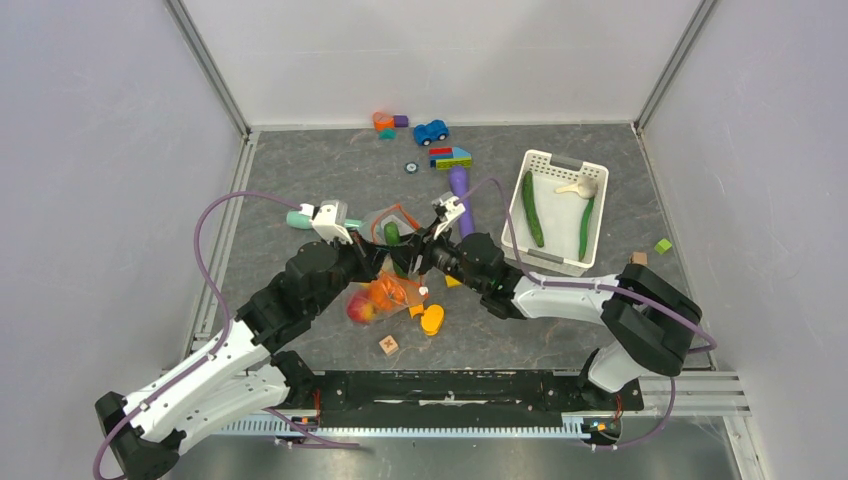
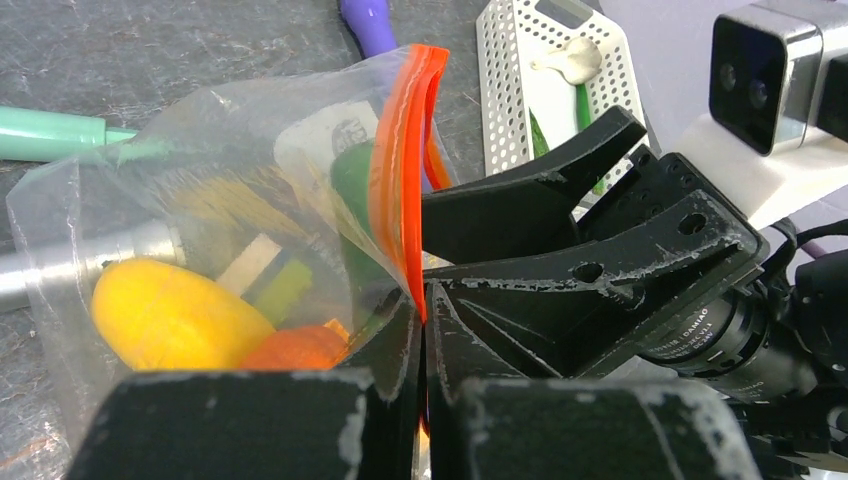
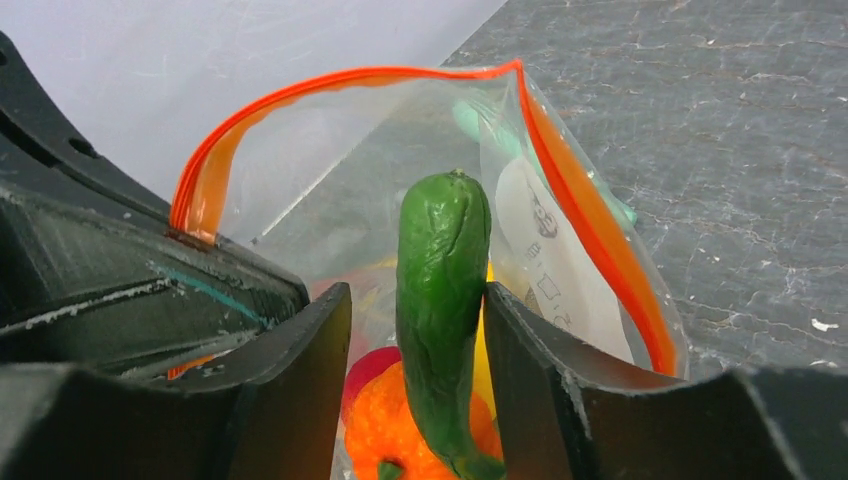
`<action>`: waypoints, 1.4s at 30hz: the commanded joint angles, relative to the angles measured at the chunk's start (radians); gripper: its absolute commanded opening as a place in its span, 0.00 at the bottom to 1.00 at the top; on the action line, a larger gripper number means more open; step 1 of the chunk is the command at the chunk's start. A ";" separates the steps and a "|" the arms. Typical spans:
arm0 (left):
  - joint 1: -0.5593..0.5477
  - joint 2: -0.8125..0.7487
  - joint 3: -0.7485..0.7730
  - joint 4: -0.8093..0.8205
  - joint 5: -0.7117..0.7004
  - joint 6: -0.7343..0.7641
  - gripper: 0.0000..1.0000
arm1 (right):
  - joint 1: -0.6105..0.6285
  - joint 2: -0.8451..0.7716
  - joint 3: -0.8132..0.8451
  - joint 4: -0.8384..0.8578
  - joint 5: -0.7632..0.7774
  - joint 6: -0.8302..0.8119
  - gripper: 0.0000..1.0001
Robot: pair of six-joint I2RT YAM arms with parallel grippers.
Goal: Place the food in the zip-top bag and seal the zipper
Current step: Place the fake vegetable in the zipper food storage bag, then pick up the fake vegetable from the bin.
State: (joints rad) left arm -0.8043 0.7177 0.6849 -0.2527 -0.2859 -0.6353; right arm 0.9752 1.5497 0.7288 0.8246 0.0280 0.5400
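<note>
The clear zip-top bag lies mid-table with its mouth raised between both grippers. My left gripper is shut on the orange-red zipper at one end of the mouth. The mouth gapes open in the right wrist view. My right gripper is open inside the mouth. A green cucumber stands between its fingers, touching the right one, with a gap on the left. An orange pumpkin, red fruit and yellow squash lie in the bag.
A white slotted basket at the right holds two green cucumbers and a cream-white spoon. A purple tool and a teal tool lie behind the bag. Blocks and a toy car are scattered around.
</note>
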 commanded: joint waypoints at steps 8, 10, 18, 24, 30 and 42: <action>-0.003 -0.031 -0.002 0.027 -0.012 -0.003 0.02 | 0.015 -0.045 0.115 -0.195 0.103 -0.127 0.75; -0.003 -0.036 -0.002 0.029 -0.013 -0.003 0.02 | 0.013 -0.060 0.132 -0.221 0.098 -0.163 0.82; -0.003 -0.046 -0.007 0.027 -0.024 -0.003 0.02 | -0.083 -0.164 0.164 -0.382 0.024 -0.230 0.98; -0.003 -0.047 -0.007 0.026 -0.033 0.001 0.02 | -0.249 -0.259 0.140 -0.572 0.060 -0.217 0.98; -0.003 -0.037 -0.004 0.026 -0.032 0.007 0.02 | -0.338 -0.292 0.181 -0.894 0.404 -0.298 0.98; -0.003 -0.013 -0.001 0.029 -0.025 0.017 0.02 | -0.695 -0.123 0.226 -1.024 0.133 -0.376 0.89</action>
State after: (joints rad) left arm -0.8043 0.7010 0.6804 -0.2569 -0.2951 -0.6350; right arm 0.3634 1.3293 0.8803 -0.1749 0.3214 0.2195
